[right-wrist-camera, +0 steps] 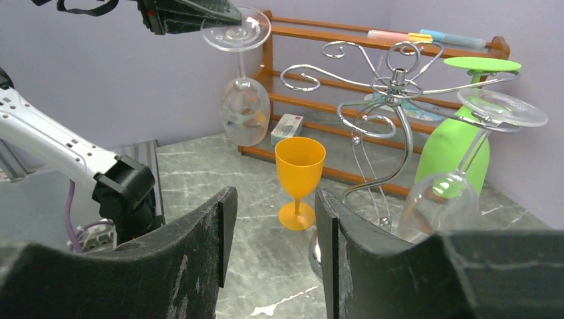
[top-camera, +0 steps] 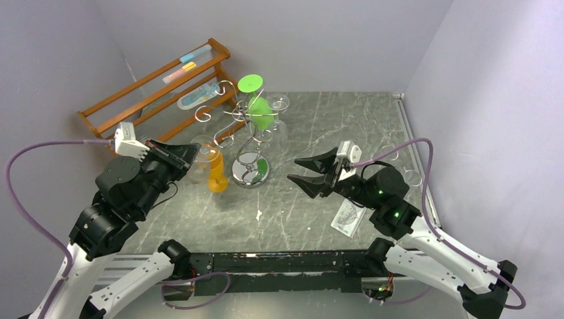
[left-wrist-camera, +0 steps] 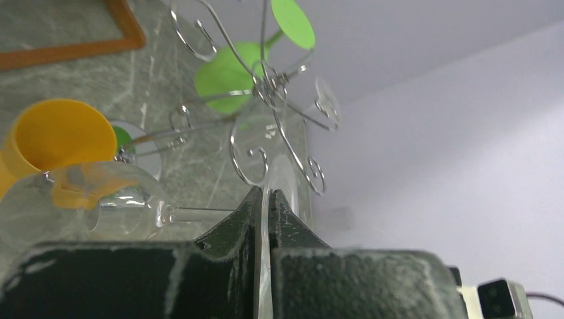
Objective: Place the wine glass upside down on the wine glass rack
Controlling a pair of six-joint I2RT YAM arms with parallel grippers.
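Left gripper jaws clamp the wine glass by its foot, bowl hanging down, near the wine glass rack; right gripper jaws open above the counter.

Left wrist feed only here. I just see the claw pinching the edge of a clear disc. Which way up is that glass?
Observer: Bowl down. The right wrist view shows the wine glass hanging by its stem, with the left claw gripping the foot at the top.
Operator: Is the right arm in the way of the rack?
Observer: No. In the top view the right claw is open and empty. It sits on the opposite side of the rack from your glass and touches neither.
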